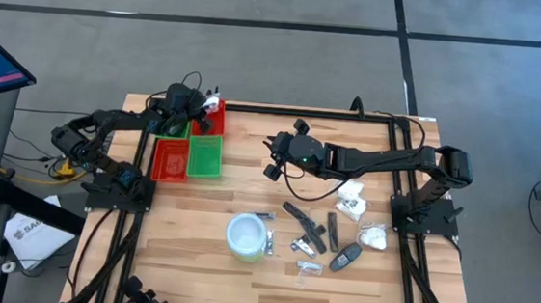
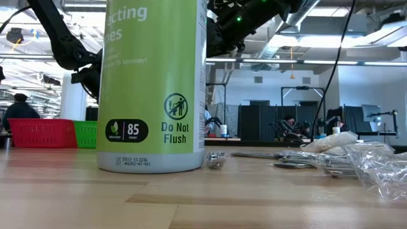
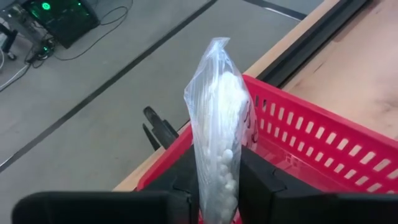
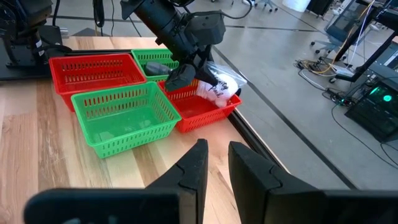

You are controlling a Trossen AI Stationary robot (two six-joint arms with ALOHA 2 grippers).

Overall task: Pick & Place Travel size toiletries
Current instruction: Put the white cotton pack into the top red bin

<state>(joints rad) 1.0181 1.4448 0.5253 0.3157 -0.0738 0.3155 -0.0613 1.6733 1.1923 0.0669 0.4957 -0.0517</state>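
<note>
Left fingers [image 3: 264,183]: closed on a clear packet of white pellets [image 3: 219,124], pinched near its lower end, the packet standing upright between them. Directly beneath sits the red basket [image 3: 323,143] at the far edge of the tabletop [image 1: 356,294]; the packet hangs above its far edge, beside the rim, not lying in it. From above, my left gripper [image 1: 207,103] shows over that same far red basket, with a green basket [image 1: 204,156] and a second red basket [image 1: 170,158] just in front of it, all set together as a block on the left part of the tabletop. Right fingers [image 4: 196,168]: drawn close together with only a slim gap, nothing between them. They hover over bare wood, pointing toward the block of baskets, well apart from it. In front of my right arm, the rest of the toiletries lie loose on the right part of the tabletop: dark sticks [image 1: 304,222], a dark oval [image 1: 344,259], two white lumpy packets [image 1: 349,198], small clear sachets [image 1: 308,268]. A round white tub with a green side [image 1: 246,237] stands just left of that scatter, near the sticks.
</note>
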